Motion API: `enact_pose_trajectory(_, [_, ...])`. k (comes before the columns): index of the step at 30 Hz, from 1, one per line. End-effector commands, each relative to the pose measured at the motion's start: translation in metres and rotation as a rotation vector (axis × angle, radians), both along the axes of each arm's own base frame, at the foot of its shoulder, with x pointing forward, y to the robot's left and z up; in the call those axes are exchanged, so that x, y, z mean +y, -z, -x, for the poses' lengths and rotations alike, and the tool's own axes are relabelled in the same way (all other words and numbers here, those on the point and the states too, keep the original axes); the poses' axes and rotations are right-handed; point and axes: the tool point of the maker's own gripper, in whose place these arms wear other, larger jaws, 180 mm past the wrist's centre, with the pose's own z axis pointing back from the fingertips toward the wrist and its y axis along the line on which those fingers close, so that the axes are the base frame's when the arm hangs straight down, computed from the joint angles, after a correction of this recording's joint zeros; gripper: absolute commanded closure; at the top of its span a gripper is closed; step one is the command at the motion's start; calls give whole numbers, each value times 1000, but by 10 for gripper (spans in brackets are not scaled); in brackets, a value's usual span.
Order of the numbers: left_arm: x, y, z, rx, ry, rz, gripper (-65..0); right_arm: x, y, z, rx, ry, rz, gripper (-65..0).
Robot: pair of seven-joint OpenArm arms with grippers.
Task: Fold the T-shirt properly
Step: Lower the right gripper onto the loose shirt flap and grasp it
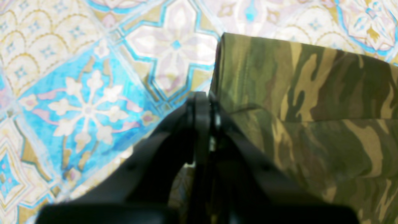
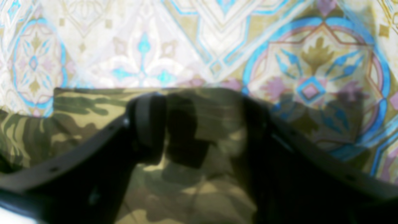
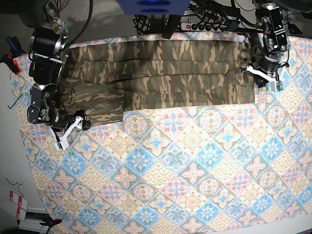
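**Shirt stretched along near edge**

Farther out, bare tablecloth [image 3: 185,170] over the surface. Nearer me the T-shirt [image 3: 161,73] lies flat in a long band. I see right fingers [image 2: 199,124] spread over its corner; left fingers [image 1: 202,109] pressed together at its other edge.

- robotics lab bench: two arms mounted over a patterned tablecloth [image 3: 195,170].
- power strip [image 3: 209,24] and loose cables [image 3: 146,22] at one side, grey floor.
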Motion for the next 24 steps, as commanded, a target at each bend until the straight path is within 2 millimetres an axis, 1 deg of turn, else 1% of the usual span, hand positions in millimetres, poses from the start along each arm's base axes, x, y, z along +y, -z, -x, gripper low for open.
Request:
enact_pose_trajectory(1, [5,-10,-7,-38,1,-13,0,-8,-16,-15,-52,10,8,-321])
enact_pose_trajectory(2, [5,-10,-7,-38,1,-13,0,-8,-16,-15,-52,10,8,-286])
enact_pose_trajectory(5, [4,-9,-7,-37,3,-12,0,-10,-16,-15,-48,11,10,-156])
enact_pose_trajectory(7, [3,-9,-7,-36,5,-12,0,-10,-16,-15,-47,10,10,-87])
enact_pose_trajectory(9, [3,-9,-7,-36,4,-10,0,-10,-15,-14,-47,13,9,-45])
enact_pose_trajectory(12, [3,-9,-7,-36,4,-10,0,-11,-18,-15,-55,13,13,-38])
enact_pose_trajectory(14, [3,-9,-7,-36,4,-10,0,-10,-17,-15,-54,12,10,-2])
enact_pose_trajectory(16, [3,-9,-7,-36,5,-12,0,-10,-18,-15,-55,13,10,0])
enact_pose_trajectory(19, [3,-9,-7,-36,5,-12,0,-13,-32,-21,-80,-11,47,0])
enact_pose_trajectory(21, [3,-9,-7,-36,5,-12,0,-15,-39,-17,-93,-28,83,0])
enact_pose_trajectory(24, [3,-9,-7,-36,5,-12,0,-18,-55,-17,-104,-55,137,0])
